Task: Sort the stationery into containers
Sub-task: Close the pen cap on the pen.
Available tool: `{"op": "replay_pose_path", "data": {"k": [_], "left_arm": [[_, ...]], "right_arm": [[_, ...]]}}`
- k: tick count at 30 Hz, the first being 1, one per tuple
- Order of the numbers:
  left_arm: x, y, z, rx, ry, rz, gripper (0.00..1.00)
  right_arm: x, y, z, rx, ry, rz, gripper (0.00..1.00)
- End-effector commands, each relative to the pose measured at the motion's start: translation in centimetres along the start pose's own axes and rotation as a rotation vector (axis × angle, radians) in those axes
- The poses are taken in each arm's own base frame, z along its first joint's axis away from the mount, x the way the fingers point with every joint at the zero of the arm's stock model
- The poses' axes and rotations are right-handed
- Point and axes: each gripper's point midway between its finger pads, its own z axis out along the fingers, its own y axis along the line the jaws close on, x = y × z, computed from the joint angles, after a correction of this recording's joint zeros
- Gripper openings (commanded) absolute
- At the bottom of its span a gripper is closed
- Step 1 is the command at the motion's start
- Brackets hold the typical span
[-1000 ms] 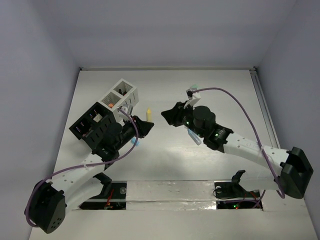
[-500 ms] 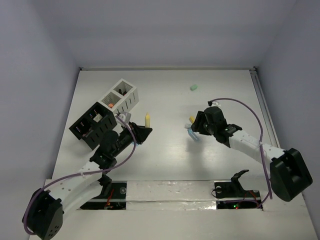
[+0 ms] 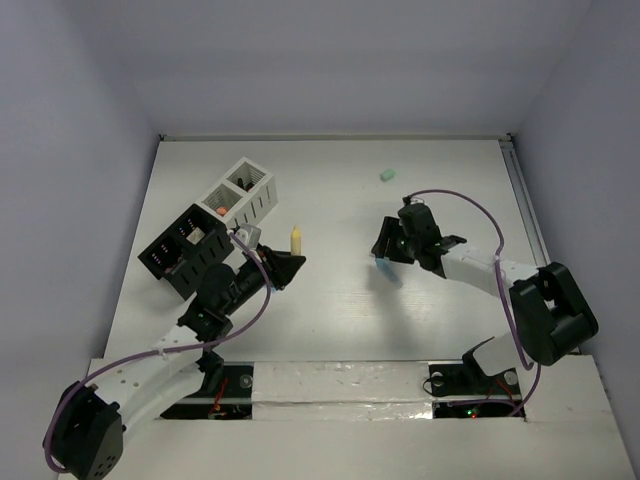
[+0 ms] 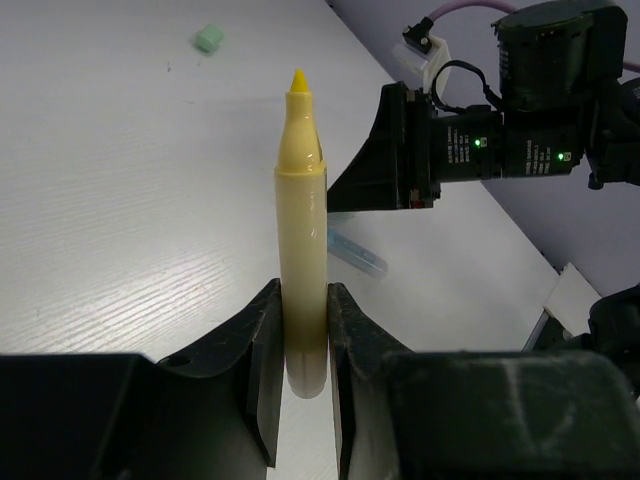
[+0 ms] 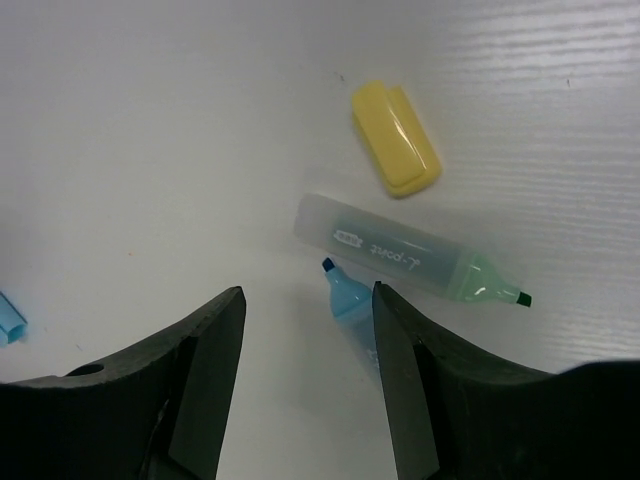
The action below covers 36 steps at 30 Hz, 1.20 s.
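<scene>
— The boxes, black [image 3: 185, 250] and white [image 3: 245, 190], sit far left. Has the yellow marker [image 4: 302, 200] gone in?

— Not yet. The left gripper [image 4: 302, 292] is still clenched on it, upright, just right of the boxes; that arm has pulled back slightly.

— And the right gripper [image 5: 308, 300]?

— It has swung right across the desk [image 3: 330, 320] and now hangs spread over the blue marker [image 5: 350, 300], holding nothing. One piece looks ready for boxing, the next lined up.

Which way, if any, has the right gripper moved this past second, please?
Yes: seen from above, the right gripper went rightward, from left of the green piece to straight below it.
</scene>
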Motion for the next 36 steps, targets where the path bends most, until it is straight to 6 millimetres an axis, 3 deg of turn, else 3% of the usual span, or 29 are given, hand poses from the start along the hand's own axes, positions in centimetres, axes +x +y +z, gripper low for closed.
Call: {"op": "replay_pose_path", "data": {"k": [1, 17, 27, 36], "left_arm": [[-0.8, -1.0, 0.1, 0.054, -0.040, 0.018, 0.00], [-0.8, -0.9, 0.2, 0.050, -0.037, 0.024, 0.00], [-0.8, -0.6, 0.2, 0.036, -0.037, 0.029, 0.00], [-0.7, -0.6, 0.2, 0.033, -0.035, 0.030, 0.00]], "right_arm": [[-4.1, 2.6, -0.3, -0.075, -0.116, -0.020, 0.59], [-5.3, 2.7, 2.9, -0.064, -0.141, -0.027, 0.56], [-4.5, 0.8, 4.1, -0.005, -0.114, -0.010, 0.56], [-5.7, -1.1, 4.8, 0.041, -0.131, -0.015, 0.62]]}}
